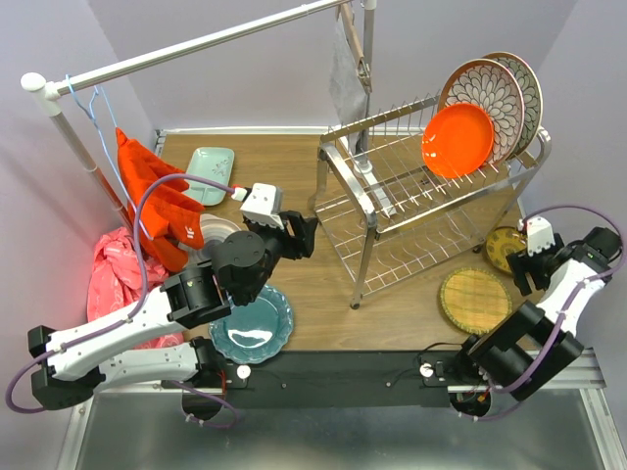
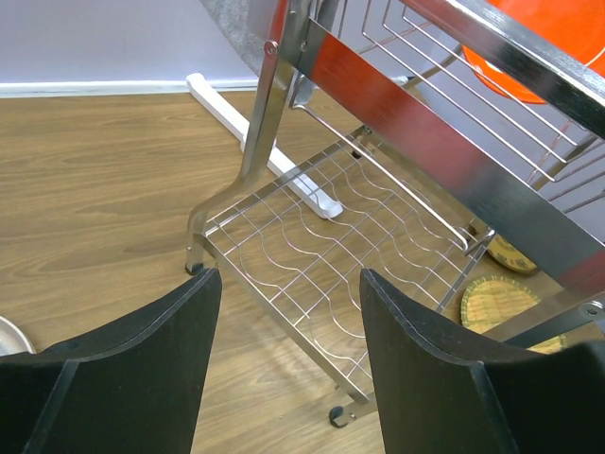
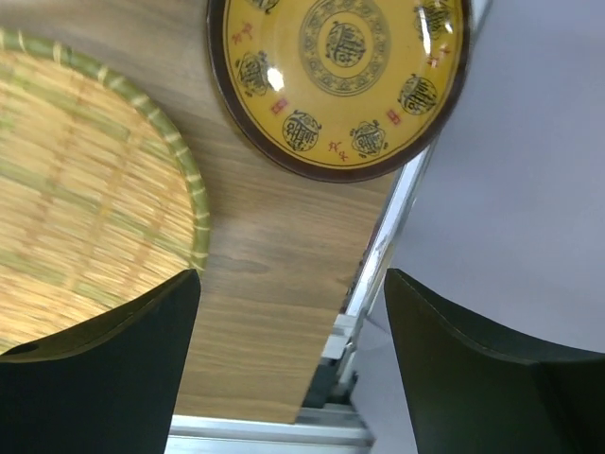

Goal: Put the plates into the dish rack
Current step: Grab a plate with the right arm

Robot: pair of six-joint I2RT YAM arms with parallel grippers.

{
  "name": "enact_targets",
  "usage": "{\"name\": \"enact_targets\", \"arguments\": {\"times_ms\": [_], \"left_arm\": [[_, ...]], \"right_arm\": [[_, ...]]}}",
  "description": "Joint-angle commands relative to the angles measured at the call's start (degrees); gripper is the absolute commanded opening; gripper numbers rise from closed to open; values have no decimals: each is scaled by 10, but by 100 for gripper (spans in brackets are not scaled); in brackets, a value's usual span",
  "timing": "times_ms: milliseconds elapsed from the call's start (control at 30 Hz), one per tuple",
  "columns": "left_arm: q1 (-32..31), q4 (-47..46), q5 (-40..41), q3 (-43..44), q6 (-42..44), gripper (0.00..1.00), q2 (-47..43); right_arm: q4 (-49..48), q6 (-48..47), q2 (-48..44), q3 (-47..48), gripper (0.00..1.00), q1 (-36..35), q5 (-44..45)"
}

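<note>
The dish rack (image 1: 431, 201) stands right of centre. On its upper tier lean an orange plate (image 1: 458, 139) and two floral plates (image 1: 487, 90) behind it. On the table lie a teal scalloped plate (image 1: 252, 328), a pale green plate (image 1: 210, 162), a whitish plate (image 1: 217, 230) partly hidden, a yellow woven plate (image 1: 474, 300) and a dark-yellow patterned plate (image 1: 503, 247). My left gripper (image 2: 290, 312) is open and empty, facing the rack's lower shelf (image 2: 340, 246). My right gripper (image 3: 293, 312) is open and empty above the table's right edge, between the woven plate (image 3: 85, 180) and the patterned plate (image 3: 340, 76).
A white clothes rail (image 1: 196, 44) crosses the back, with a grey cloth (image 1: 348, 73) and blue hangers (image 1: 93, 108) on it. Its foot (image 2: 255, 132) lies by the rack's leg. Orange cloths (image 1: 157, 201) hang at the left, with a pink one (image 1: 113, 274) heaped below.
</note>
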State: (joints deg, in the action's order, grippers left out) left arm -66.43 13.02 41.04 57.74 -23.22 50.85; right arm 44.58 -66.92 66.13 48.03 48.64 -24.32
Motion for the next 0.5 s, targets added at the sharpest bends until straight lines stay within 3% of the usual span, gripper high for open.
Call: {"name": "enact_targets", "arguments": {"times_ms": [0, 300, 467], "left_arm": [[3, 5, -10, 4, -11, 70, 0], [3, 1, -16, 4, -21, 69, 14], [3, 6, -16, 12, -26, 69, 21]], "right_arm": [[2, -193, 51, 16, 88, 20, -35], [-4, -457, 68, -16, 83, 25, -60], [-5, -516, 118, -13, 75, 25, -58]]}}
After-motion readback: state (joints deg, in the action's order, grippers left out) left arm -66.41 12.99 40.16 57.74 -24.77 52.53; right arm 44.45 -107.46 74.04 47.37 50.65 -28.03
